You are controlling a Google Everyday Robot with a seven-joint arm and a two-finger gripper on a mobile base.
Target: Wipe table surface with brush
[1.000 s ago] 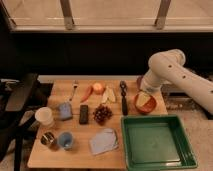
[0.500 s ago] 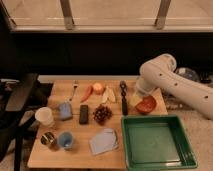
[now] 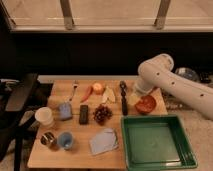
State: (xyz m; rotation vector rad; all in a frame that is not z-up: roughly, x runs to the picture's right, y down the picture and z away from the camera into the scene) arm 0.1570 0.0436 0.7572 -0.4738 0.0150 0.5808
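Bkgd: wide window (image 3: 110,12) across top, dark frame posts, bright outside. Dark wall (image 3: 75,55) below it. Black chair (image 3: 20,102) at pic. left. Pale floor (image 3: 200,125) at pic. right.

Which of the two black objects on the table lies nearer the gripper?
The long slim brush, right beside the gripper near the red bowl; the short black block sits farther off.

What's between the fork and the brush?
Camera view: a carrot, a round orange fruit and pale pieces lie between fork and brush. The gripper hovers between the brush and the red bowl.
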